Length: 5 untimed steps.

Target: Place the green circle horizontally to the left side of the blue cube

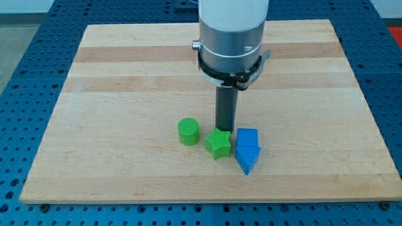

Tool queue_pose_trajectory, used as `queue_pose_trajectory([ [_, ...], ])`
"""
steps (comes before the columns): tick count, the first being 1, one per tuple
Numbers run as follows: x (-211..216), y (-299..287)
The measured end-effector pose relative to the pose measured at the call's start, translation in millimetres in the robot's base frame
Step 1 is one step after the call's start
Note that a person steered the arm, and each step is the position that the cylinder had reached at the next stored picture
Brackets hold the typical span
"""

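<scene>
The green circle (188, 132) is a short green cylinder standing on the wooden board, left of centre near the view's bottom. The blue cube (247, 139) sits to its right, with a blue pointed block (247, 159) touching it just below. A green star (218, 144) lies between the circle and the cube, touching or nearly touching the cube. My tip (224, 129) is at the end of the dark rod, just above the green star and close to the cube's upper left corner. It is to the right of the green circle, apart from it.
The wooden board (125, 75) lies on a blue perforated table (25, 37). The arm's white and silver body (231, 37) hangs over the board's upper middle and hides part of it.
</scene>
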<state>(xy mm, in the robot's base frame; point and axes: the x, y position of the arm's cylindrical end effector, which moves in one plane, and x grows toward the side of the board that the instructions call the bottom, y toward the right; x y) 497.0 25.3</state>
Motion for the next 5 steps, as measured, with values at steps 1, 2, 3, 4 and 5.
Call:
queue_pose_trajectory([
  [1,-30,12],
  [2,-31,-9],
  [3,-14,-47],
  [4,-9,-56],
  [5,-9,-56],
])
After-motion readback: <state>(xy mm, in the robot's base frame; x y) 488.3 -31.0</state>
